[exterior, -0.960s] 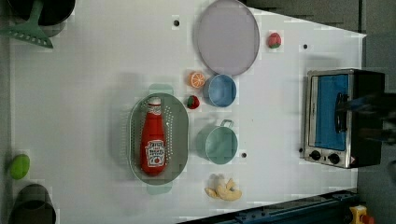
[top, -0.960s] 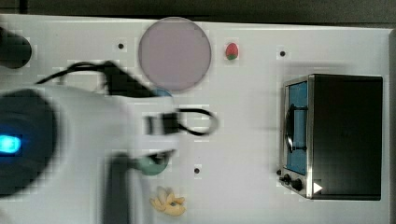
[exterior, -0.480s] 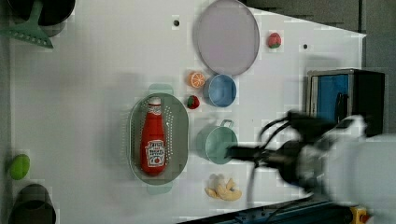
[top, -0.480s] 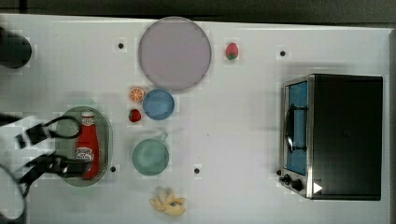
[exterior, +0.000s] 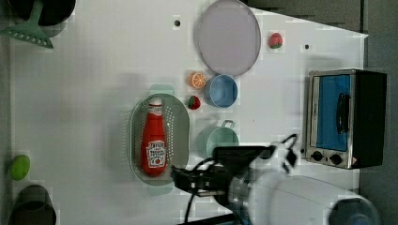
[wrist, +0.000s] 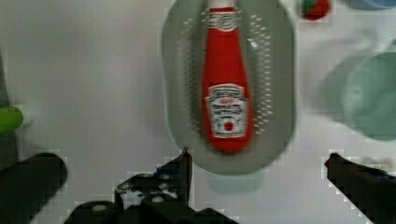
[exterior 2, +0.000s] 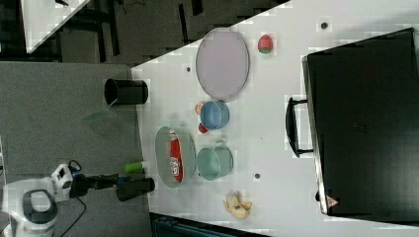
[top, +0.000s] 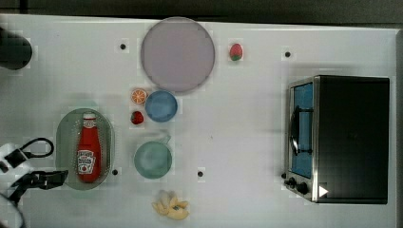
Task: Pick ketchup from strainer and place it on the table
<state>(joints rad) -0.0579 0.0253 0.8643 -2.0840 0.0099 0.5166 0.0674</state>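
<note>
one relation is governing the coming move: the ketchup is lying flat inside the strainer, w/ its long axis running along the strainer's length, cap end pointing away from the gripper and base end nearest it. in the wrist view the two fingers are standing wide apart and released, nothing b/w them; the bottle's base is sitting ahead of the gap, roughly centred b/w the fingers, and the finger-to-finger line is crossing the bottle's long axis, so the jaws are looking suitably turned to span the bottle's width, as a judgement. in the top view the gripper is sitting at the strainer's edge on the top view's left, near the bottle's base; height above the rim is not readable. the single arm is doing the approach. in the left view the arm's white body is covering the lower right of the picture, and the gripper is showing as a dark shape just beside the strainer's lower end. in the right view the bottle is partly hidden by the strainer's wall. both fingers are cut off by the wrist view's frame edge, so pad detail is not resolvable. the green cup is standing near the strainer, apart from it.
</note>
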